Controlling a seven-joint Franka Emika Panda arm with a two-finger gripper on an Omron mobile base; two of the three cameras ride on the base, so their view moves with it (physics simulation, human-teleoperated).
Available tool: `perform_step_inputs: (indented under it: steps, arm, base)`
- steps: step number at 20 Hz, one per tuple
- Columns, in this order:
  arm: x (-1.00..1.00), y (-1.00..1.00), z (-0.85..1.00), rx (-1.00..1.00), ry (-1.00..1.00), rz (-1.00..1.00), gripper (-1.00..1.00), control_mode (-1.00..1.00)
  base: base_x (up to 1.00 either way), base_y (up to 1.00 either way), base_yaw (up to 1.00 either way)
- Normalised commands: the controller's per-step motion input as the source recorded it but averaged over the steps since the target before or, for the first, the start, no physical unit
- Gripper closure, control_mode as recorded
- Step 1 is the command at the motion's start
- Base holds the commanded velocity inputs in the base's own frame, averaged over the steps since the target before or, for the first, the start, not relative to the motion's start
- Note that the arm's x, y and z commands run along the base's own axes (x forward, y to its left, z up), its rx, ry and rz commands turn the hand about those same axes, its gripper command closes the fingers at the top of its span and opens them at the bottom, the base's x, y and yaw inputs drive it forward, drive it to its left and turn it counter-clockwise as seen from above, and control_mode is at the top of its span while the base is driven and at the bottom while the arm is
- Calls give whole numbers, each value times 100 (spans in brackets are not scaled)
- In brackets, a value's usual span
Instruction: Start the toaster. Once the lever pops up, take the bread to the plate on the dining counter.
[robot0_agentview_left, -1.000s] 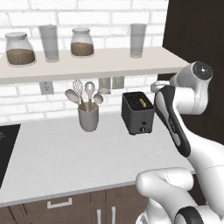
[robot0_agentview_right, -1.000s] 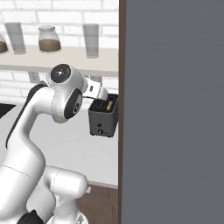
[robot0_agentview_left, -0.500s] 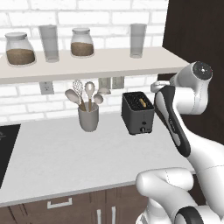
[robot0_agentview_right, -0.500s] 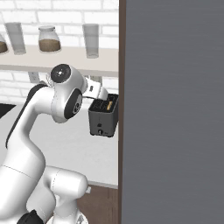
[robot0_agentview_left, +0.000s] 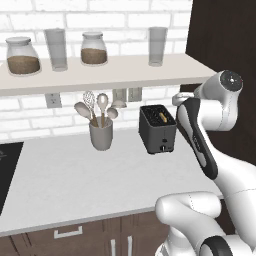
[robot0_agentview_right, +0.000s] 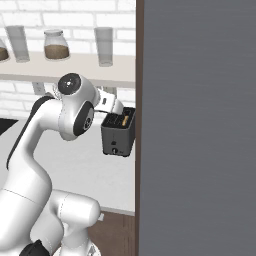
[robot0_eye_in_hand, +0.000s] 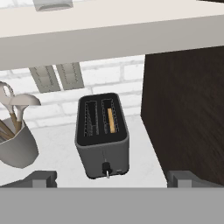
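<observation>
Compare the earlier base views with the present ones and you find nothing altered: the arm holds the same pose, the toaster (robot0_agentview_left: 157, 128) sits at the same spot, and the tool (robot0_eye_in_hand: 112, 177) remains released, its two finger tips standing wide apart at the lower edge of the hand view. You may judge from this pause that the starting step is already done; the lever has still to pop up. The toaster stands on the white tabletop (robot0_agentview_left: 75, 175), near the brick wall and just beside the dark cabinet side (robot0_eye_in_hand: 183, 109), with the utensil crock (robot0_agentview_left: 101, 134) to its left. Its long axis runs from the wall toward you, and its narrow front face, bearing the small knob (robot0_eye_in_hand: 106, 168), points at the camera on the hand. The bread (robot0_eye_in_hand: 111, 120) stands on edge in the right-hand slot, its thin tan top aligned with that same axis; the left slot looks empty. The tool hangs above and in front of the toaster, apart from it
</observation>
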Motion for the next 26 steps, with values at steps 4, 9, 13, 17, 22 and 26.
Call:
perform_step_inputs:
  steps: [4, 9, 13, 17, 22, 26]
  arm:
    - [0, 0, 0, 0, 0, 0, -100, -100]
    - [0, 0, 0, 0, 0, 0, -100, -100]
    - [0, 0, 0, 0, 0, 0, -100, -100]
    - [0, 0, 0, 0, 0, 0, -100, -100]
    - [0, 0, 0, 0, 0, 0, -100, -100]
    - [0, 0, 0, 0, 0, 0, -100, -100]
  base:
    - [0, 0, 0]
    - [0, 0, 0]
    - [0, 0, 0]
    - [0, 0, 0]
    - [0, 0, 0]
    - [0, 0, 0]
